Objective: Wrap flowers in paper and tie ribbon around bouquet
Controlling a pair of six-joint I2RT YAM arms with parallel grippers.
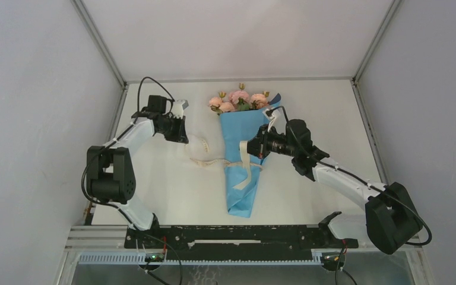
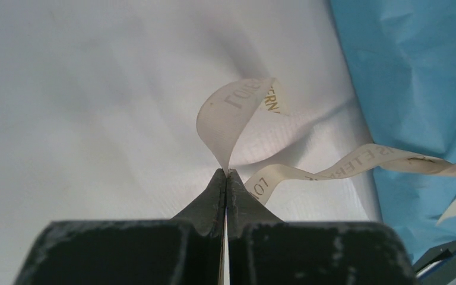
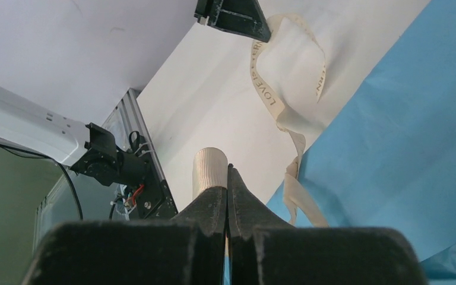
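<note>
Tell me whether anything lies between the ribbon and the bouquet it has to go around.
Nothing visible does. The ribbon lies directly across the bouquet, and the left gripper and right gripper each pinch part of it in shut jaws.

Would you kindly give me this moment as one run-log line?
left gripper: shut on ribbon | right gripper: shut on ribbon | ribbon: slack, crossing bouquet | bouquet: wrapped, flat on table

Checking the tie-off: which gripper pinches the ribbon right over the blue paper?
The right gripper, above the bouquet; the left gripper pinches the ribbon over the table.
</note>
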